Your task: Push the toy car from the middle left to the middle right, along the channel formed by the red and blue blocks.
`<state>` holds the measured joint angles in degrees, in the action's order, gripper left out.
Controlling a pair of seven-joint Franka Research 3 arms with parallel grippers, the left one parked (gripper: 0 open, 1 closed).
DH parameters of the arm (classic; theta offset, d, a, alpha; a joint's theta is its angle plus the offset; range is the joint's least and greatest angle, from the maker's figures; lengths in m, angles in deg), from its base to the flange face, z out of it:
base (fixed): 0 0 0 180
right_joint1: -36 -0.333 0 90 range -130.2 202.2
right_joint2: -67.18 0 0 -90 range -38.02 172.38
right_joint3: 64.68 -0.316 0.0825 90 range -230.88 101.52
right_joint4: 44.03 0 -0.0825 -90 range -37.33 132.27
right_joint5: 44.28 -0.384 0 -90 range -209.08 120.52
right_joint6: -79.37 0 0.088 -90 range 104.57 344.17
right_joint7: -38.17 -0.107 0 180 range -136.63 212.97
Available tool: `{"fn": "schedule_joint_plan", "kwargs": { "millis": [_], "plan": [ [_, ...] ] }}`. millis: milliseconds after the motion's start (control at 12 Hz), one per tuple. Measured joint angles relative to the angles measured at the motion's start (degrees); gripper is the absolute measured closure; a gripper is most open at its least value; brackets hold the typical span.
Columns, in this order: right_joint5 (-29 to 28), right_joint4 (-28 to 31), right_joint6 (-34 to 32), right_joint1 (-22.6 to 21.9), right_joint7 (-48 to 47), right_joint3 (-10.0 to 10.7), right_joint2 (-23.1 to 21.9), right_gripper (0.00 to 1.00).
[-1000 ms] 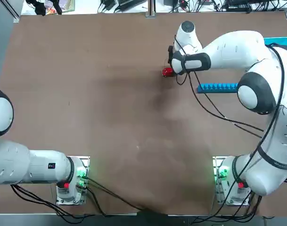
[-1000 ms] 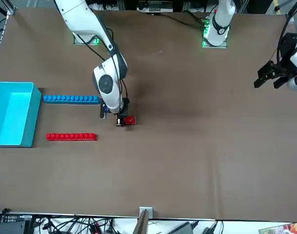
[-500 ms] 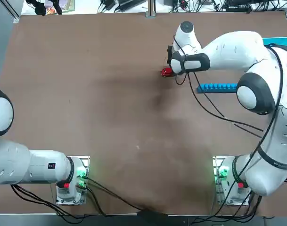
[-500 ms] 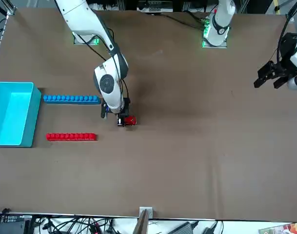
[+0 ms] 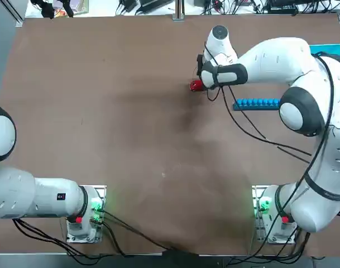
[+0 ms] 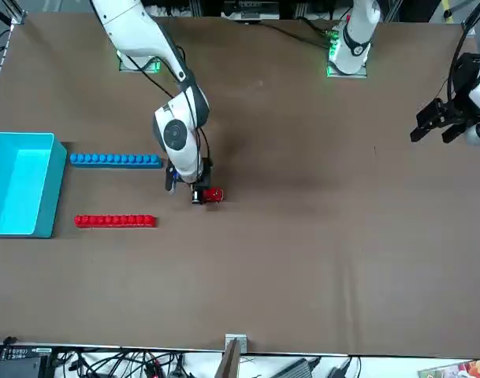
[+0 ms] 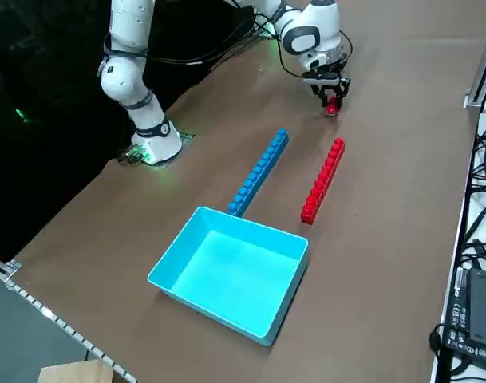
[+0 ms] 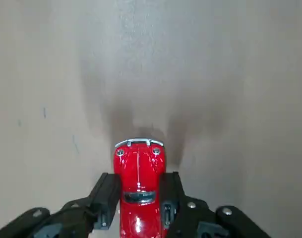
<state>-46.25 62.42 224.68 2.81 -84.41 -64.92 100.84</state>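
Toy car (image 5: 197, 86) shows in the top view past the robot's left end of the blue block (image 5: 256, 104) and a bit farther from the arm bases than it. The right arm (image 5: 276, 60) reaches over the block's far side.

From the front view, I see the red block (image 6: 115, 221) lying parallel to the blue block, with the channel (image 6: 113, 190) of bare brown table (image 6: 303, 268) alongside it. The car and the right end effector (image 6: 200, 195) are beyond the blue block's right end in this view, outside the channel. The light-blue box (image 6: 23, 185) is just beside the block's left end.

In the right side view, the blue block lies between the box and the car; the car is beyond the block's far end.

In the right wrist view, the end effector pinches the car between its two fingers, one along each flank.
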Motion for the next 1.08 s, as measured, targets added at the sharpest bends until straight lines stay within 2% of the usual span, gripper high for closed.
{"fn": "schedule_joint_plan", "kwargs": {
  "millis": [583, 667, 833, 1083],
  "plan": [
    [-0.02, -1.21, 0.07, -1.01, -0.61, 0.0, 0.87, 0.51],
    [-0.02, -1.27, 0.41, -1.07, -0.61, 0.01, 1.35, 0.44],
    [-0.14, -1.97, 0.7, -1.21, -0.68, -0.01, 2.26, 0.41],
    [-0.13, -2.79, -0.85, -1.39, -0.68, 0.01, 3.41, 0.09]
  ]
}}
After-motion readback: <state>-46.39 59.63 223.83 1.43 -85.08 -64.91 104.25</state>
